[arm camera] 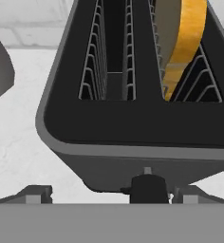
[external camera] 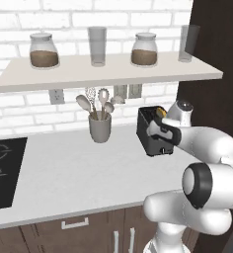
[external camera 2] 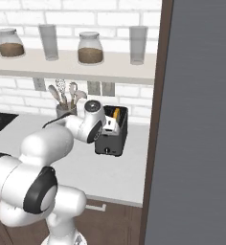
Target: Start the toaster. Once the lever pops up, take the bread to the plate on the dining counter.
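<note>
Two fingers of the gripper point(arm camera: 109, 193) stand spread as wide as they go, holding nothing, poised right at the near end of the toaster point(external camera: 149, 132), above its small lever. Seen from the hand camera, the toaster's two wire-lined slots run away from the fingers; the bread point(arm camera: 182, 45) stands upright in the right-hand slot, its yellow crust sticking out above the rim. From the base cameras the toaster sits on the pale worktop point(external camera: 74, 173) against the white brick wall, near a grey utensil cup point(external camera: 99, 127) to its left. Above them a shelf point(external camera: 108, 71) carries jars and glasses.
</note>
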